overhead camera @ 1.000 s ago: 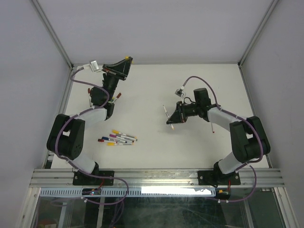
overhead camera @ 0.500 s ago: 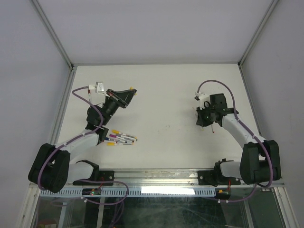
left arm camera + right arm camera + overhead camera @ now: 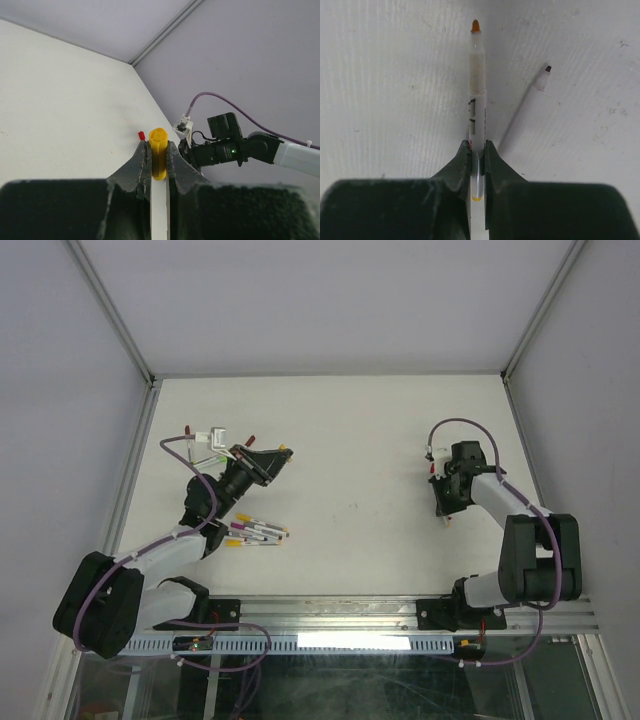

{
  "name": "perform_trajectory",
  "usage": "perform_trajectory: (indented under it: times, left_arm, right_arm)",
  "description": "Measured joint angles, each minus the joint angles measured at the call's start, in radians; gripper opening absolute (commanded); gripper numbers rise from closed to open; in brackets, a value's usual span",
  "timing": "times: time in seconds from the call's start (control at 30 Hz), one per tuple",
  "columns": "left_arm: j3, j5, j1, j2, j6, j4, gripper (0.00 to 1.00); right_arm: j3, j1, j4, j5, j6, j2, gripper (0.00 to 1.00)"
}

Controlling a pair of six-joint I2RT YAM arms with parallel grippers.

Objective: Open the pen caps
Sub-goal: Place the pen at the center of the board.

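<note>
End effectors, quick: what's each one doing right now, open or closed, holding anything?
Left end effector: closed on a yellow pen cap.
Right end effector: closed on a pen, orange tip bare.

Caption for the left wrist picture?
Jaws pinch a yellow cap; a red cap lies on the table beyond.

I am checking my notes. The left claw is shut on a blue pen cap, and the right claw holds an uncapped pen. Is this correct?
Not quite. The pen cap in the left claw is yellow, not blue, as the left wrist view shows. The rest stands: the right claw holds an uncapped pen.
</note>
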Motion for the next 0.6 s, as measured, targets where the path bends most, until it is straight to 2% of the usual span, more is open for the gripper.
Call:
perform_trajectory:
  times: [0.17,0.33,0.6]
  left_arm:
    - [-0.002,0.001,-0.018,0.027,-0.009,0.001,0.00]
    - [-0.003,0.000,-0.037,0.039,-0.019,0.002,0.00]
    - [-0.003,-0.001,-0.062,0.059,-0.023,0.003,0.00]
  right_arm:
    - [0.008,-0.002,-0.036,-0.002,-0.021,0.035,0.06]
    - [0.026,-0.002,-0.055,-0.002,-0.032,0.053,0.15]
    - [0.029,-0.002,-0.071,-0.005,-0.036,0.056,0.20]
